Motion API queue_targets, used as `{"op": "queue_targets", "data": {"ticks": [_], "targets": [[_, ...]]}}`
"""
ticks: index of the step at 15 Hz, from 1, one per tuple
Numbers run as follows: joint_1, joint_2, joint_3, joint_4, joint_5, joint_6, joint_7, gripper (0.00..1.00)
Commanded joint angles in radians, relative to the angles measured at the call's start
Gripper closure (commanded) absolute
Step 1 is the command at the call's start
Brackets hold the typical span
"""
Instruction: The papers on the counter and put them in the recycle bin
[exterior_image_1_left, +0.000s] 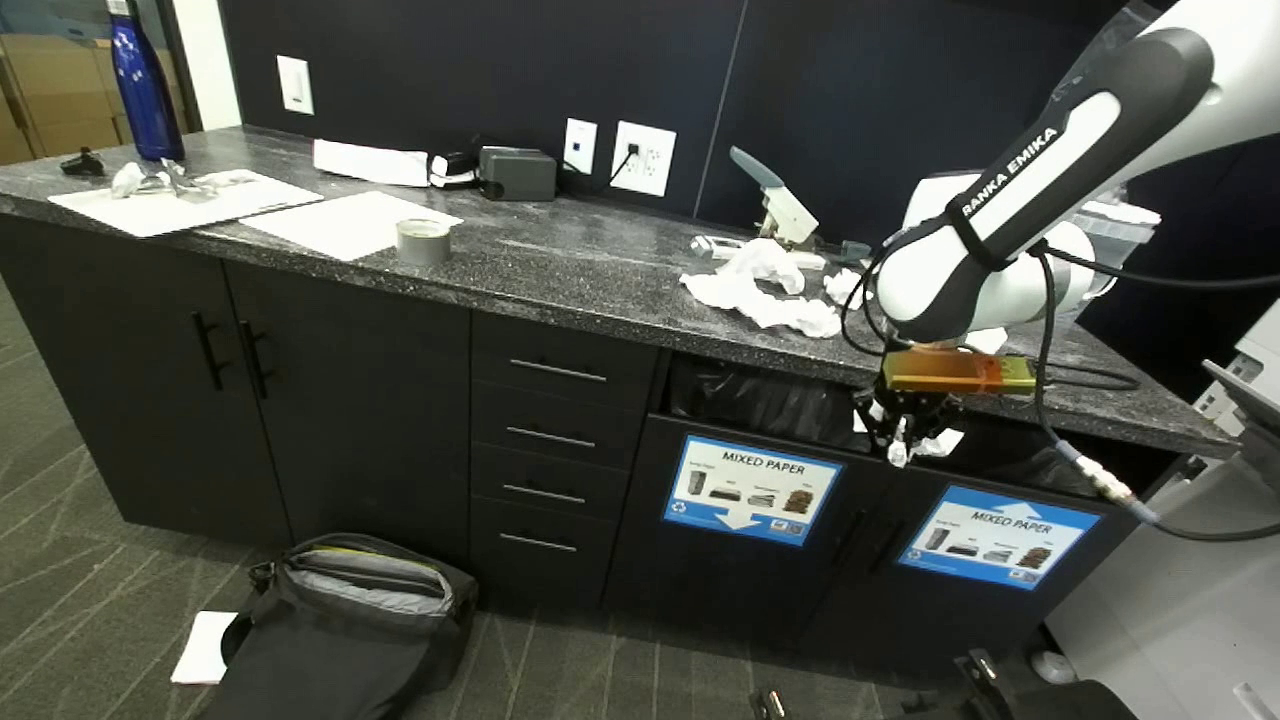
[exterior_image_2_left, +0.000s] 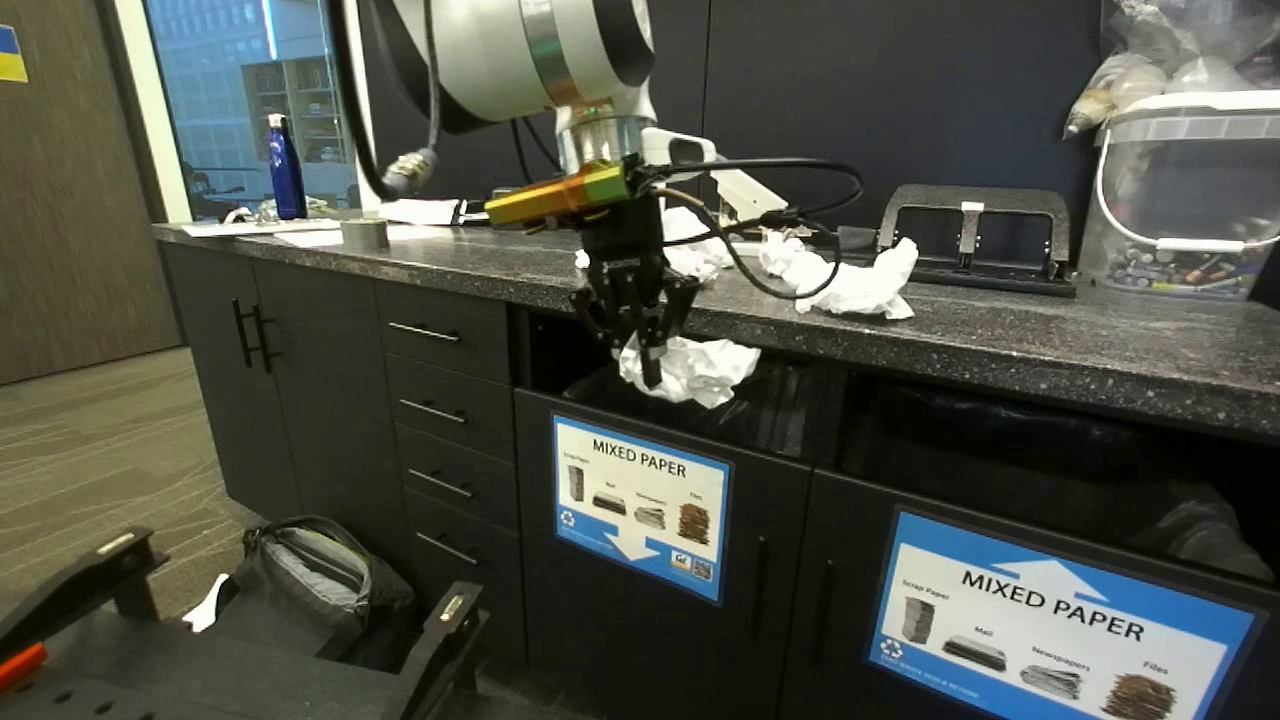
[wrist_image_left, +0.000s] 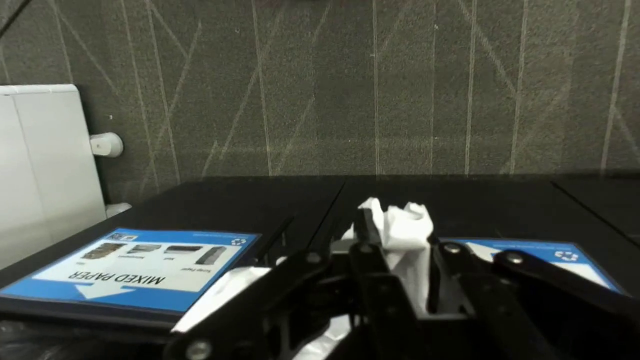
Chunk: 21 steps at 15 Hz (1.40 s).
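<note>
As my gripper (exterior_image_2_left: 645, 362) is clenching a crumpled white paper (exterior_image_2_left: 710, 372) near the center of the frame in an exterior view, I am holding it below the front edge of the counter (exterior_image_2_left: 1100, 335), in line with a black-lined bin opening (exterior_image_2_left: 790, 410); I am not making out whether any of it is hanging inside. A blue-and-white Mixed Paper sign (exterior_image_2_left: 640, 505) is showing below. More crumpled papers (exterior_image_2_left: 860, 285) are lying on the counter right of center, a black hole punch (exterior_image_2_left: 970, 270) is standing behind and to their right, and a blue bottle (exterior_image_2_left: 287, 175) is rising at upper left.
</note>
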Motion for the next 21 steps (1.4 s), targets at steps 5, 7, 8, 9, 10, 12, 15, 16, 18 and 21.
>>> {"op": "queue_targets", "data": {"ticks": [5,7,8,9,10,12,15,16,18,21], "targets": [[-0.008,0.059,0.151,-0.130,0.211,0.156,-0.243,0.81],[-0.002,0.132,0.174,-0.129,0.227,0.231,-0.264,0.83],[0.014,0.174,0.166,-0.123,0.209,0.271,-0.241,0.83],[0.032,0.222,0.153,-0.114,0.196,0.324,-0.218,0.84],[0.045,0.273,0.142,-0.100,0.203,0.383,-0.203,0.83],[0.069,0.377,0.120,-0.058,0.234,0.513,-0.179,0.83],[0.027,0.512,0.161,0.045,0.342,0.698,-0.181,0.82],[0.022,0.551,0.167,0.078,0.375,0.749,-0.178,0.81],[0.000,0.618,0.195,0.172,0.430,0.807,-0.173,0.83],[0.031,0.674,0.179,0.280,0.496,0.901,-0.170,0.82]]}}
